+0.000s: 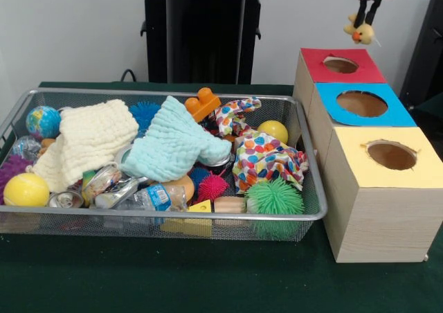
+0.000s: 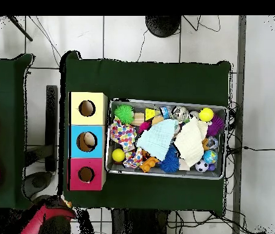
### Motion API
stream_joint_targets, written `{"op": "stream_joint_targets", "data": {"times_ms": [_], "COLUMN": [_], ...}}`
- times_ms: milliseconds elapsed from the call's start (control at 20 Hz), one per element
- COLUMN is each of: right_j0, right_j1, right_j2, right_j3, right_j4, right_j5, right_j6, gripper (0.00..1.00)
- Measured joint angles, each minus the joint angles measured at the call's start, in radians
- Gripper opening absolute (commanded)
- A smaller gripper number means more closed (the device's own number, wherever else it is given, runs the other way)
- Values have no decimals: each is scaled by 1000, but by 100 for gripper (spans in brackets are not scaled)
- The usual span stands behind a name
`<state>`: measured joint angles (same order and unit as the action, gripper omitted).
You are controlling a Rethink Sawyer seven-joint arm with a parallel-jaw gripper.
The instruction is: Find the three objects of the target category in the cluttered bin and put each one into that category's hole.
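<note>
A: Where is the gripper (image 1: pixel 367 16) seen?

B: At the upper right of the front view, hanging from the top edge above the red box (image 1: pixel 339 67). Its jaws are clenched on a small yellow duck toy (image 1: pixel 360 30), which is held in the air over the far edge of that box.

A: And the bin?

B: The wire mesh bin (image 1: pixel 315 212) is set on the green surface (image 1: pixel 208 278), filling the left and centre of the front view. In the overhead view the bin (image 2: pixel 226 143) is found at the centre right, just beside the row of boxes.

A: What is seen inside it?

B: A cream cloth (image 1: pixel 90 143) and a pale blue cloth (image 1: pixel 173 143) are draped over the middle. An orange block (image 1: pixel 202 103) is seen behind them, a globe ball (image 1: pixel 43 122) at the upper left, a yellow ball (image 1: pixel 26 190) at the lower left, a green spiky ball (image 1: pixel 275 199) at the lower right, and a spotted cloth (image 1: pixel 266 161) above it. A second yellow ball (image 1: pixel 273 130) is lodged near the right wall.

A: How are the boxes arranged?

B: Three wooden boxes are lined up touching one another at the right of the front view: the red one farthest up the frame, the blue box (image 1: pixel 363 105) in the middle, the yellow box (image 1: pixel 387 188) lowest. Each top is cut with a round hole.
</note>
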<state>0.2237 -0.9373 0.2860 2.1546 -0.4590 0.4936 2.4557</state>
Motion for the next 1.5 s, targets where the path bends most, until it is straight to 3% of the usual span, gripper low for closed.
{"op": "stream_joint_targets", "data": {"times_ms": [800,1500], "right_j0": [-144,-174], "right_j1": [-7,-12], "right_j2": [9,35], "right_j3": [0,1], "right_j4": [-13,-14], "right_j5": [0,3], "right_j6": [0,0], "gripper": [0,0]}}
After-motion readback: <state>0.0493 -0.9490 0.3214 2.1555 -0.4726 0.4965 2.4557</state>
